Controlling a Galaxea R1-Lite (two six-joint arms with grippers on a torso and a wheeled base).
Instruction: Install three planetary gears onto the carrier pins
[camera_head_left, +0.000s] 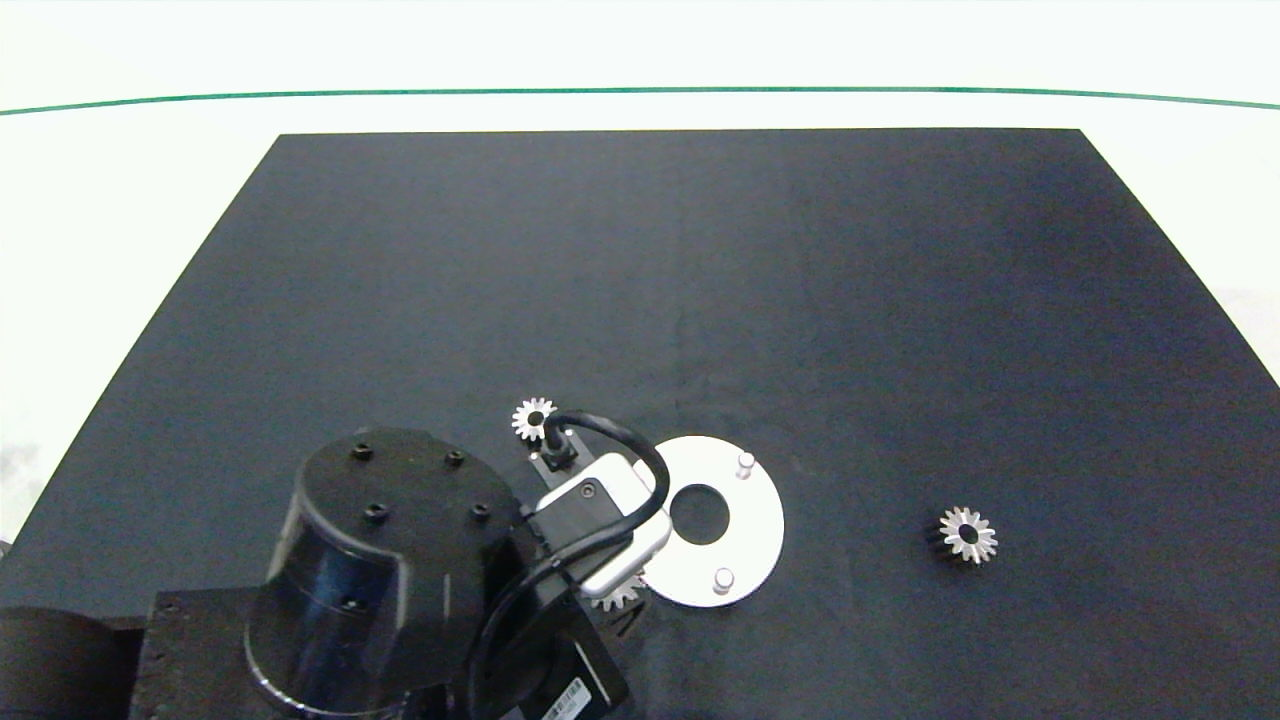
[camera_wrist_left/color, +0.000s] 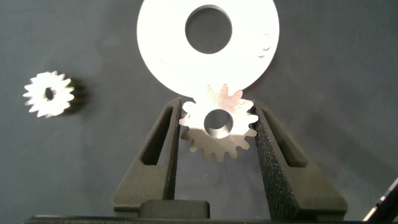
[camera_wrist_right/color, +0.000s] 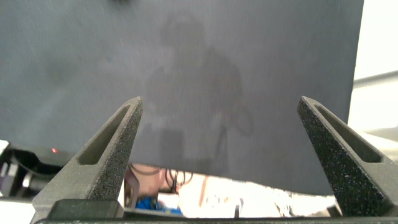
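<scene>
My left gripper (camera_wrist_left/color: 217, 109) is shut on a silver planetary gear (camera_wrist_left/color: 219, 122), one finger on each side of its teeth. The gear sits at the rim of the white disc (camera_wrist_left/color: 161, 43). From above, only a few teeth of this gear (camera_head_left: 615, 597) show under my left wrist, at the near-left edge of the disc (camera_head_left: 755, 515). Two carrier pins (camera_head_left: 744, 463) (camera_head_left: 723, 579) stand bare; the wrist hides the third. A second gear (camera_head_left: 533, 418) lies just beyond the disc's left side, and a third gear (camera_head_left: 967, 534) lies far to the right. My right gripper (camera_wrist_right/color: 217, 124) is open and holds nothing.
A black mat (camera_head_left: 680, 270) covers the table, with white surface around it and a green line (camera_head_left: 640, 90) at the back. My left arm (camera_head_left: 380, 570) fills the near-left corner. The right gripper hangs over the mat's edge (camera_wrist_right/color: 249, 177).
</scene>
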